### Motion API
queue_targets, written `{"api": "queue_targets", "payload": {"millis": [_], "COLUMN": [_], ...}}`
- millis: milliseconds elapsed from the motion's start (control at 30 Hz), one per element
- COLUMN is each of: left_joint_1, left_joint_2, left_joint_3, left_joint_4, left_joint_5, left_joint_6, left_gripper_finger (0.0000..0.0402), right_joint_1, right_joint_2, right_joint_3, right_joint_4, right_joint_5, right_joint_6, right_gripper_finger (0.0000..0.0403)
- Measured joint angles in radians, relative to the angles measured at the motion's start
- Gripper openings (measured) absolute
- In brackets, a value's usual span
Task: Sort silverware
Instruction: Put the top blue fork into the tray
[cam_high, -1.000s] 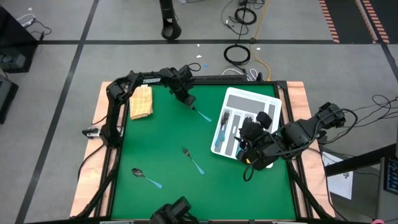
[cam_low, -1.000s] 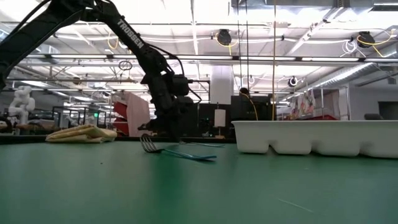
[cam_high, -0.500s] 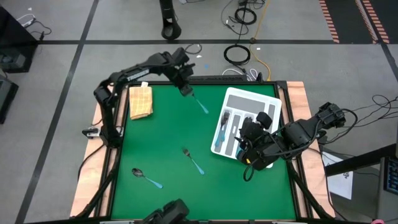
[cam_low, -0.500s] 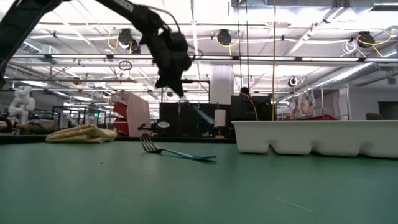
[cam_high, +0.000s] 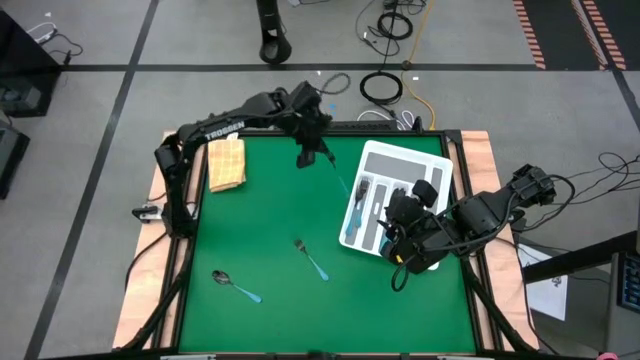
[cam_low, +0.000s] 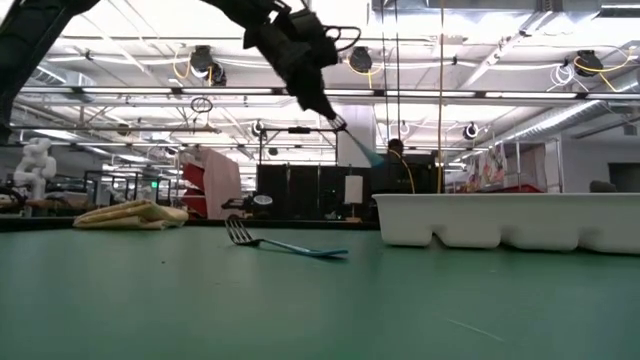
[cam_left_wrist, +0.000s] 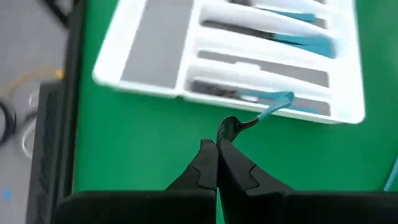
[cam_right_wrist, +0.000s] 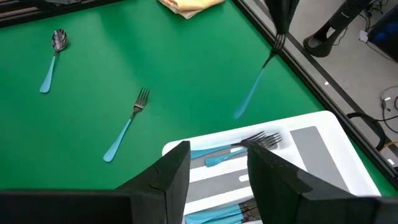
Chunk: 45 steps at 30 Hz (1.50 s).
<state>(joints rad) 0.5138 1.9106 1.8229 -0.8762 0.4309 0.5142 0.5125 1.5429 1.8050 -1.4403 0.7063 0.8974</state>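
Note:
My left gripper (cam_high: 308, 152) is shut, raised over the table's far middle, left of the white divided tray (cam_high: 432, 158). It carries a teal-handled piece of silverware (cam_high: 340, 176) whose head has fork tines. Several teal-handled pieces lie in the tray's slots (cam_right_wrist: 227, 155). A fork (cam_high: 311, 258) and a spoon (cam_high: 235, 287) lie flat on the green mat. My right gripper (cam_right_wrist: 217, 180) is open and hovers above the tray's near end (cam_high: 405, 225), touching nothing. My left gripper (cam_left_wrist: 216, 144) pinches the piece's metal head end (cam_left_wrist: 227, 128) between its two fingertips, coming from above. The piece is lifted clear of the mat. Its teal handle (cam_low: 365, 152) slants down and away from the fingers toward the tray.
A folded yellow cloth (cam_high: 227, 163) lies at the mat's far left corner. The tray's white wall (cam_low: 500, 220) stands along the right side. Open green mat stretches between the cloth, the tray and the loose fork (cam_right_wrist: 127, 124) and spoon (cam_right_wrist: 53, 59). Cables lie on the floor beyond the table.
My left gripper, down on the piece at the mat one second ago, has risen with it and moved toward the table's right, nearer the tray. The piece has left the mat and now hangs slanted from the fingers. The right arm has kept still.

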Motion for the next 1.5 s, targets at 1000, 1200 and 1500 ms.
{"api": "queue_targets", "payload": {"millis": [1000, 1200, 1500], "left_joint_1": [-0.218, -0.260, -0.289], "left_joint_2": [0.179, 0.201, 0.204], "left_joint_3": [0.001, 0.003, 0.002], "left_joint_4": [0.109, 0.136, 0.219], "left_joint_5": [-0.046, -0.083, -0.136], "left_joint_6": [0.295, 0.364, 0.505], "left_gripper_finger": [0.0001, 0.0000, 0.0018], "right_joint_1": [0.000, 0.000, 0.001], "right_joint_2": [0.000, 0.000, 0.000], "right_joint_3": [0.000, 0.000, 0.000], "right_joint_4": [0.026, 0.026, 0.027], "right_joint_5": [0.000, 0.000, -0.009], "right_joint_6": [0.034, 0.037, 0.060], "right_gripper_finger": [0.0148, 0.0148, 0.0148]}}
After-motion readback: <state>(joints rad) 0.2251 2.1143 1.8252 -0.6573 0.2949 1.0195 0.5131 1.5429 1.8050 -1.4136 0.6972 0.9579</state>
